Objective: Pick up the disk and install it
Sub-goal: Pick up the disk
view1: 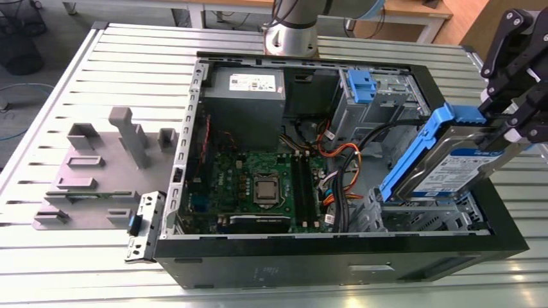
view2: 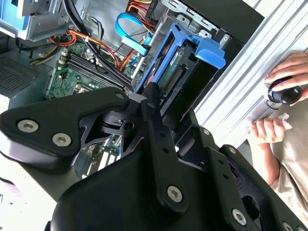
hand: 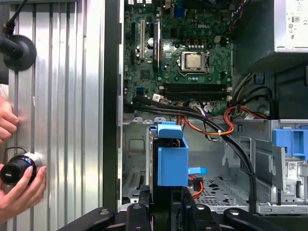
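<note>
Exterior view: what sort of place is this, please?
Probably a robotics lab or test workshop: an open computer case lies on a slotted metal table, the gripper holds the disk tilted above it, and a grey fixture plate sits beside the case.

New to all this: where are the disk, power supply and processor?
disk [view1: 462, 168], exterior view, on its labelled face.
power supply [view1: 244, 106], exterior view, on its grey side.
processor [hand: 194, 61], first wrist view, on its metal lid.
</note>
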Controlling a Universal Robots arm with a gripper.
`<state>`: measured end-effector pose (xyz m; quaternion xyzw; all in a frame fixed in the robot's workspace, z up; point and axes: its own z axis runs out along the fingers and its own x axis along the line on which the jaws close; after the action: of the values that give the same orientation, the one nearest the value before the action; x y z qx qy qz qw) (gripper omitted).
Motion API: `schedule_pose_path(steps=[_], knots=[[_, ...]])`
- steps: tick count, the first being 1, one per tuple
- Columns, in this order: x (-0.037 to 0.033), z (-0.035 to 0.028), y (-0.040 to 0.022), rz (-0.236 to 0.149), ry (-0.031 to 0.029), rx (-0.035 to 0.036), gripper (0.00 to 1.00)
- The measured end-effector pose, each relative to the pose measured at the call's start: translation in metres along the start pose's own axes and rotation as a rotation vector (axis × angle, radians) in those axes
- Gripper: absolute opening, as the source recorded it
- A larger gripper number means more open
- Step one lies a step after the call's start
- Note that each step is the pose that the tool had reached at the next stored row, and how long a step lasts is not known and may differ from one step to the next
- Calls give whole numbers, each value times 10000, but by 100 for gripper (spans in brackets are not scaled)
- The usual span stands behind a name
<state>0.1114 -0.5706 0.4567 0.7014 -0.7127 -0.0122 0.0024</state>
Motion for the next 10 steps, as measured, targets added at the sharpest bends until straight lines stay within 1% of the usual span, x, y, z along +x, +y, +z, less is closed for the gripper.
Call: schedule_pose_path(steps=[3,10], knots=[[0,1,0,0,2,0,35],[-1,28,-1,0,-1,0,35]])
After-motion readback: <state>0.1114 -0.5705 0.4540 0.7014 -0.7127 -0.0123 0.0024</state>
